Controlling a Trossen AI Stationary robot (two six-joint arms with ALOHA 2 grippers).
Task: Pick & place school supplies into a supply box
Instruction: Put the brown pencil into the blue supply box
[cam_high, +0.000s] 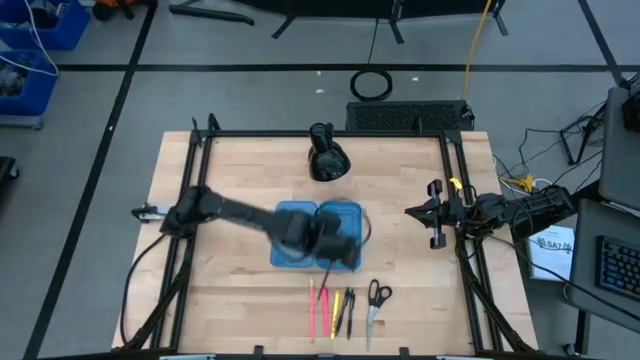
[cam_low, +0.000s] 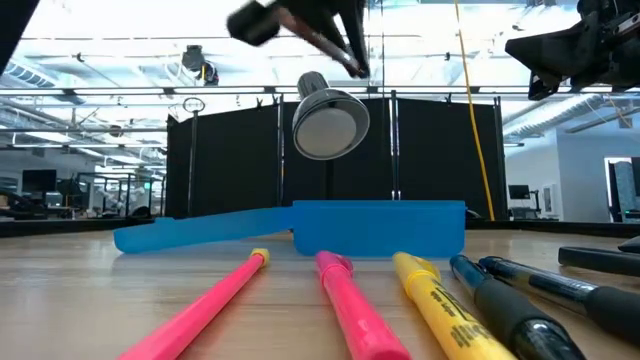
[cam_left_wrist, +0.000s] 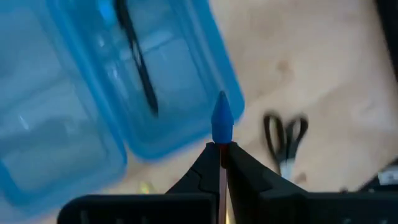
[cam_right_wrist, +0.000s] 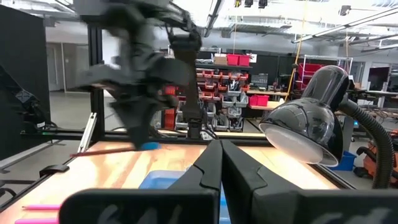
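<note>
Translucent blue plastic hinged supply box (cam_high: 316, 234) lying open at table centre, both halves flat; one black pen (cam_left_wrist: 138, 65) already inside. Left gripper (cam_left_wrist: 222, 154) above the box's 3 o'clock half, pinched shut on a thin red pencil with a blue cap (cam_left_wrist: 221, 121), cap pointing toward the box rim. Right gripper (cam_right_wrist: 221, 163) parked at 3 o'clock near the table edge, shut, empty.

Risks, as judged:
- Pencil held near one end; may swing or slip, landing across the rim instead of inside.
- Release over the rim likely to send it rolling onto bare wood toward 5 o'clock.
- Low descent could nudge the light box or clip its wall.

Room and edges:
- Remaining pens and markers in pink, yellow and black (cam_high: 333, 308) lined at 6 o'clock, close together near the front edge; silver-bladed scissors with black handles (cam_high: 376, 298) just beside them.
- Black desk lamp (cam_high: 327, 158) at 12 o'clock, apart from the box.
- Open wood at 9 o'clock and between box and right arm.
</note>
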